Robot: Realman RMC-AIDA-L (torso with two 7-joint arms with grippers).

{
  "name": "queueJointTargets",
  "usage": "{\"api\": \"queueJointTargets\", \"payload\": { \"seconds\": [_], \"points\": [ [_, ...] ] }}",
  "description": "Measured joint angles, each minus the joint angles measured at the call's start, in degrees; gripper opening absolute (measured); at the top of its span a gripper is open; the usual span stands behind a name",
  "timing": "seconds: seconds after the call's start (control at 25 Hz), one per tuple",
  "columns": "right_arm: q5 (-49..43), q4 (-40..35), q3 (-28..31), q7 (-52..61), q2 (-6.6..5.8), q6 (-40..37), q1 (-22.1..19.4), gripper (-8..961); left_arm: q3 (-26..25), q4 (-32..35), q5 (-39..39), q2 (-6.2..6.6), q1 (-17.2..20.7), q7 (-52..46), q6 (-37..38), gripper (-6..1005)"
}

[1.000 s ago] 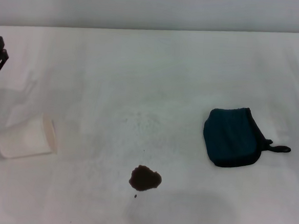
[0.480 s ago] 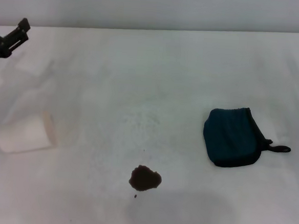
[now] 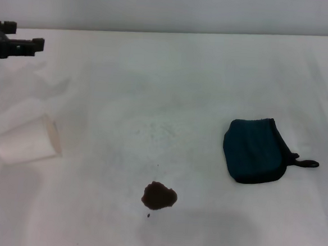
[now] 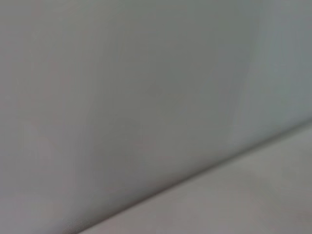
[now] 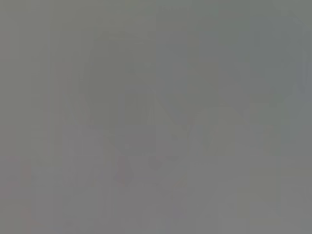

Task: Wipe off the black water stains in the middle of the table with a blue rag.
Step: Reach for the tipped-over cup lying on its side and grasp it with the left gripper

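The black water stains form a small dark blotch with a tiny speck below it, in the near middle of the white table. The blue rag lies folded to the right of the blotch, its black loop pointing right. My left gripper is open and empty at the far left edge, near the table's back, far from both. My right gripper is out of view. The wrist views show only plain grey surface.
A white paper cup lies on its side at the left, below my left gripper. The table's back edge meets a pale wall.
My left gripper has risen toward the table's back and swung so that its fingers now point right. The cup has rolled slightly toward the table's back; the rag and stain have not moved.
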Motion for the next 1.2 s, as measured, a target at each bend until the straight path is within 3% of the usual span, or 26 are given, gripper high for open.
{"api": "queueJointTargets", "payload": {
  "seconds": [0.16, 0.24, 0.4, 0.56, 0.72, 0.84, 1.2],
  "points": [
    [0.00, 0.58, 0.01, 0.00, 0.05, 0.07, 0.06, 858, 0.01, -4.93, 8.55, 2.15, -3.68, -0.31, 7.52, 860],
    [0.00, 0.85, 0.00, 0.00, 0.07, 0.18, 0.04, 858, 0.06, -6.02, 16.35, 3.79, -5.89, -0.09, 10.96, 856],
    [-0.01, 1.32, 0.00, 0.00, 0.08, 0.27, -0.14, 858, 0.10, -5.90, 29.21, 4.76, -8.89, 2.90, 13.85, 850],
    [0.00, 1.51, -0.33, 0.00, 0.07, 0.31, -0.12, 858, 0.12, -6.31, 36.67, 3.08, -10.64, 8.17, 14.40, 844],
    [-0.01, 1.53, -1.39, 0.00, 0.07, 0.76, -0.04, 858, 0.13, -6.86, 38.63, 0.36, -10.83, 13.38, 13.04, 837],
    [-0.01, 1.53, -1.56, 0.00, 0.07, 1.77, -0.19, 858, 0.13, -6.80, 40.52, -0.98, -11.11, 15.53, 11.16, 832],
    [-0.01, 1.49, -1.58, 0.00, 0.07, 3.29, -0.91, 857, 0.06, -3.56, 40.92, -1.43, -9.59, 17.66, 6.16, 818]
  ]
}}
